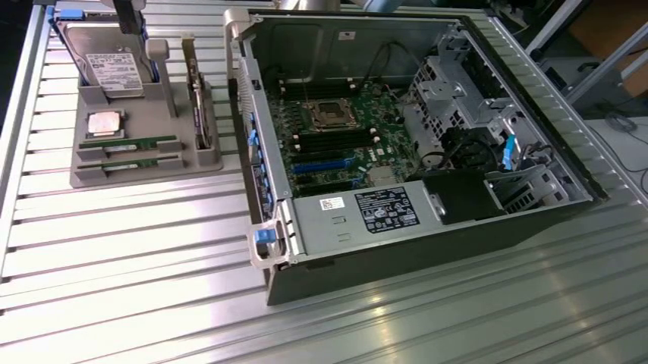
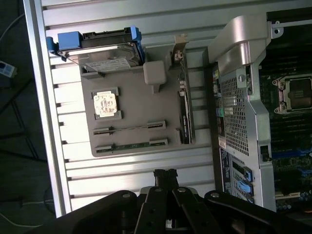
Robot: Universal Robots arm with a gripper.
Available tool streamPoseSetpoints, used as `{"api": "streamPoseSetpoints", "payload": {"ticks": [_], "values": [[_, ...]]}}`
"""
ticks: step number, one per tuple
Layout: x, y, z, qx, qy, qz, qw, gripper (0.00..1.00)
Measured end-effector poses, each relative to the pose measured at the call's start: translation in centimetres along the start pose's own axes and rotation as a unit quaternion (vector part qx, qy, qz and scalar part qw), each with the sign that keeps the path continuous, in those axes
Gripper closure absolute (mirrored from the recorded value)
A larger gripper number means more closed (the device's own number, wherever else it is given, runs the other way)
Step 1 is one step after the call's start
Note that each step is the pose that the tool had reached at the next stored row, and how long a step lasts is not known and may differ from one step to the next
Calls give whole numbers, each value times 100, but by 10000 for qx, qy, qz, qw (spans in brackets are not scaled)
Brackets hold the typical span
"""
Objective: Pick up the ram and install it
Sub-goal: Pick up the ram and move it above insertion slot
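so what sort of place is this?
Probably a robotics lab or test cell for PC assembly: an open computer case on a slatted aluminium table, beside a grey fixture tray holding ram sticks and a processor.

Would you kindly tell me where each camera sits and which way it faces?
Exterior view: off the arm, raised, looking down at an angle on the ribbed table, grey tray on the exterior view's left, open computer case on its right.
Wrist view: on the wrist, looking nearly straight down on the tray; the shut gripper and its dark linkage show nearest the camera.
Shared: the tray, two ram sticks, the hard drive, the case.
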State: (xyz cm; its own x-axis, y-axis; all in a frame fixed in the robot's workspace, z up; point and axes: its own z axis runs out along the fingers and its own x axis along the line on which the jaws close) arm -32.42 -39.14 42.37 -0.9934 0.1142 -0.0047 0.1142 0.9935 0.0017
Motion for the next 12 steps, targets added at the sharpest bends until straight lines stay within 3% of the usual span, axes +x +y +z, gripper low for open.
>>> {"api": "streamPoseSetpoints", "payload": {"ticks": [7,12], "values": [[0,0,0,0,0,-46,10000,89],[1,0,1,-2,1,-613,9981,89]]}}
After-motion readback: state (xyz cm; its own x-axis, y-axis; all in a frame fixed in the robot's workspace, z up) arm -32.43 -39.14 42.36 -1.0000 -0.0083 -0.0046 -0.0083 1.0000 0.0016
